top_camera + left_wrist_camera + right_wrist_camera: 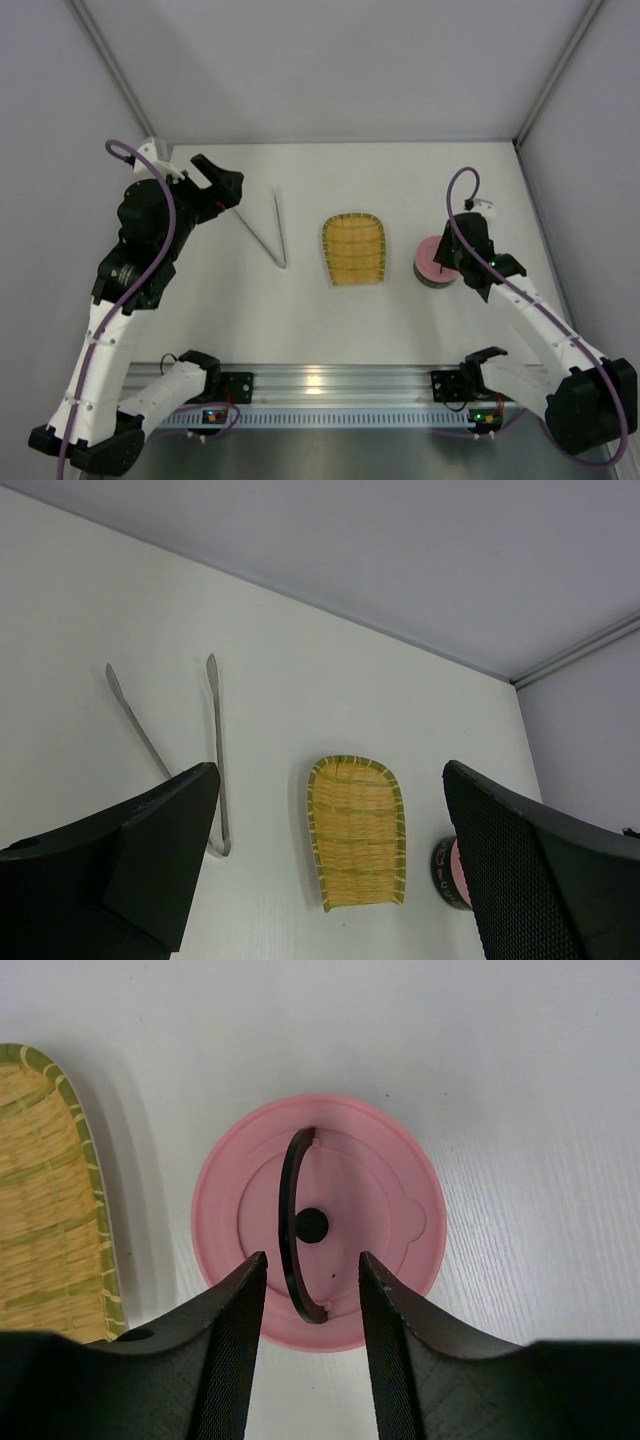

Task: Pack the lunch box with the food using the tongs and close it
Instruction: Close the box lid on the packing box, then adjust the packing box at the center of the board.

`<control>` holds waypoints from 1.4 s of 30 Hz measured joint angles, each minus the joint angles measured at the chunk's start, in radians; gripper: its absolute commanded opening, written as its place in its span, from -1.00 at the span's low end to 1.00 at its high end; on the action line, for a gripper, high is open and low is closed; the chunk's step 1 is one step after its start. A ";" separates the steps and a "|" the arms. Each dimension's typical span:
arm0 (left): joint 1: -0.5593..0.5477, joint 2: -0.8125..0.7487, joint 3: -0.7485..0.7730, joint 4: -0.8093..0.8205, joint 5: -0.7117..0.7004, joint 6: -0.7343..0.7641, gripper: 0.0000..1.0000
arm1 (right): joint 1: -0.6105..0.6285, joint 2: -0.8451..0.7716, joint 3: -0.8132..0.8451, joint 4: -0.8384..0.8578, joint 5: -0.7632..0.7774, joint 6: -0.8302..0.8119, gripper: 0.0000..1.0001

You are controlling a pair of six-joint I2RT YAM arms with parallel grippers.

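Partly open, my right gripper straddles the handle of the lid without gripping it, while my left gripper gapes empty near the tongs.

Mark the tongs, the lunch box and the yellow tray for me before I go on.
tongs (218, 755): left wrist view, midway along one slim arm.
lunch box (385, 1210): right wrist view, flat of its pink lid.
yellow tray (354, 250): top view, bare woven middle.

I am running a robotics lab test cell. White bench boxed in by plain grey panels. Left arm and right arm bolted to an aluminium rail.
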 measured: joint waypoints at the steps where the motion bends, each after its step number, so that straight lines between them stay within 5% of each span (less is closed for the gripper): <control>1: 0.000 0.000 0.000 0.000 0.000 0.000 0.96 | -0.006 -0.011 0.000 -0.001 0.002 0.002 -0.19; 13: 0.000 0.000 0.000 0.000 0.000 0.006 0.96 | -0.090 -0.035 -0.027 0.012 -0.008 0.029 -0.41; 31: 0.000 0.000 0.000 0.000 0.000 0.007 0.96 | -0.129 -0.077 -0.059 0.011 -0.108 0.013 -0.38; 42: 0.000 0.000 0.000 0.000 0.000 0.007 0.96 | -0.150 -0.167 -0.016 -0.002 -0.031 0.026 -0.38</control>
